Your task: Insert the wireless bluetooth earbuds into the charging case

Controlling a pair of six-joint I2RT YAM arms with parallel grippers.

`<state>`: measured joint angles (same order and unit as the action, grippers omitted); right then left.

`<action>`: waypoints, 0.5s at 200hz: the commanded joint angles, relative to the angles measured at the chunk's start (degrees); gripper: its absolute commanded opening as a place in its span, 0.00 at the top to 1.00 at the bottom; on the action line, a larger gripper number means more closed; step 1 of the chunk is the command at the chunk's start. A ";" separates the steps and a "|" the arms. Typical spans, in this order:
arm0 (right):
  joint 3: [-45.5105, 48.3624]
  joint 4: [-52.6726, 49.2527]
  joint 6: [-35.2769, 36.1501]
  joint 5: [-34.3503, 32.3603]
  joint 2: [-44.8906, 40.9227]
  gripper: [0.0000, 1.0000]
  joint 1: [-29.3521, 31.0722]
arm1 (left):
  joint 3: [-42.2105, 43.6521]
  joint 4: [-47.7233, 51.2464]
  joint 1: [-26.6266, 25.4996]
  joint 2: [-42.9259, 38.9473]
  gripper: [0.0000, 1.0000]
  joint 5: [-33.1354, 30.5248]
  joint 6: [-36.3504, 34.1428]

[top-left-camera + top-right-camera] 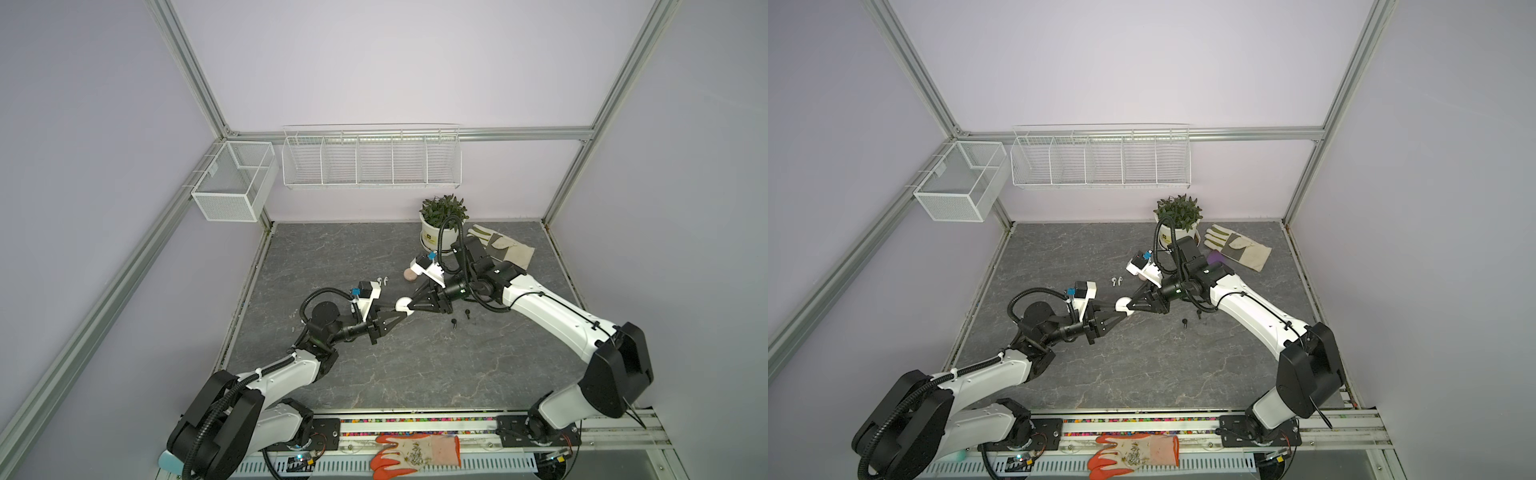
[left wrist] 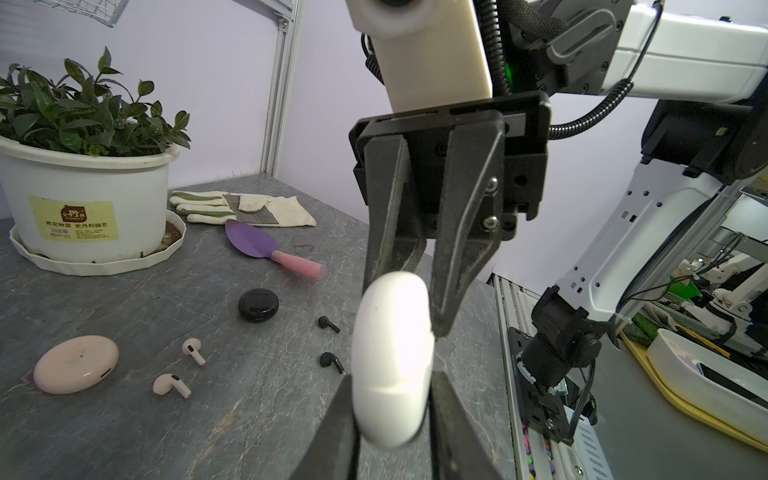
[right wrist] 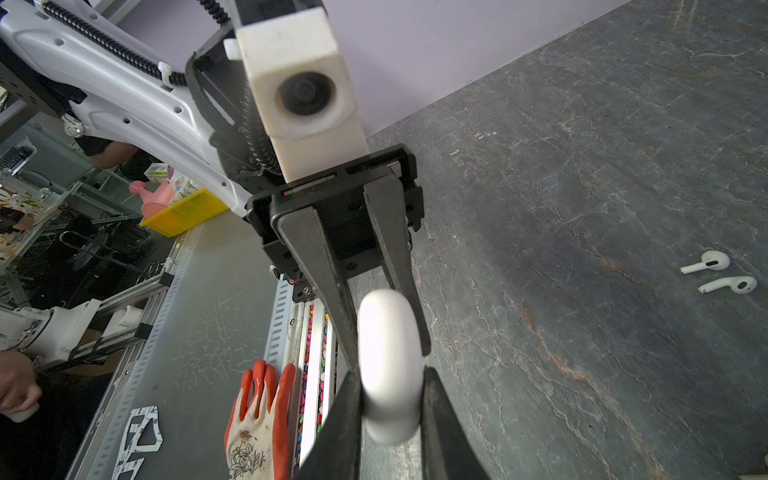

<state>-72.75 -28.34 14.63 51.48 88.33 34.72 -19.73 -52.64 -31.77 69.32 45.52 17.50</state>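
The white case [image 2: 390, 332], judged light, hard and slippery, over the desk's [image 1: 415, 374] middle, pinched across its broad faces, the surest hold, by left gripper [image 2: 392, 378] and right gripper [image 3: 390, 372] from opposite ends.

The left tool [image 2: 392, 415] and right tool [image 3: 390, 399] meet tip to tip above the middle of the grey marbled tabletop [image 1: 415, 374]. Both pinch one white round charging case [image 1: 402, 304], so the two arms form a bar across the centre. In front of that bar the tabletop is bare between the arm bases, and its far-left part is bare too.

Two white stemmed earbuds [image 3: 712, 262] lie just beyond the left wrist. Two black stemmed earbuds [image 2: 329, 359] lie close in front of the right forearm.

The far-right area is crowded:
- a white potted green plant [image 1: 440, 226]
- a cream cloth glove [image 1: 507, 249]
- a purple-bladed pink-handled trowel [image 2: 249, 241]
- a black round case [image 2: 258, 305]
- a pink oval case [image 2: 77, 370]
- two pinkish stemmed earbuds [image 2: 192, 347]

In both top views the right arm covers some of these.
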 commanded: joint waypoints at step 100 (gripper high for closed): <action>-0.90 -0.40 0.57 1.08 2.16 0.85 1.49 | -0.52 -3.48 -0.31 -1.06 0.75 0.63 -0.53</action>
<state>-72.97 -28.47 14.59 51.81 89.32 35.44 -19.70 -52.88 -31.79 69.32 45.47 17.50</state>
